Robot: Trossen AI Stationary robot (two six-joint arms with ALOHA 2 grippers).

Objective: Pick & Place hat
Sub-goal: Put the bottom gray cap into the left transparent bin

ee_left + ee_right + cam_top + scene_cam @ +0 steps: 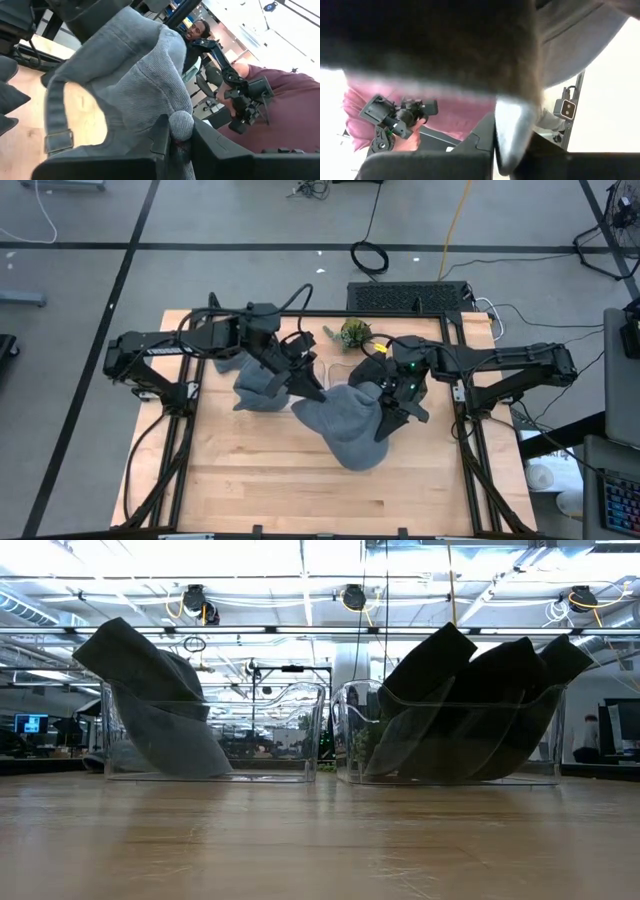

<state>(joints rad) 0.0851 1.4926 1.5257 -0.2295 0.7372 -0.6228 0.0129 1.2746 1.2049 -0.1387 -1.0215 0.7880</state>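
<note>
The grey hat is hanging between both grippers just in front of the two clear bins, the left gripper pinching its crown and the right gripper clamping fabric, so carrying is underway and lowering into one bin probably comes next.

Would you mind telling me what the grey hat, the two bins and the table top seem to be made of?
Hat: looks like soft woven fabric, matte, with fine ribbing showing and loose folds. Bins: clear, glossy, probably hard plastic, since the room shows through the walls and the rims glint. Table top: pale wood, seemingly joined boards with visible grain and a slight sheen.
</note>
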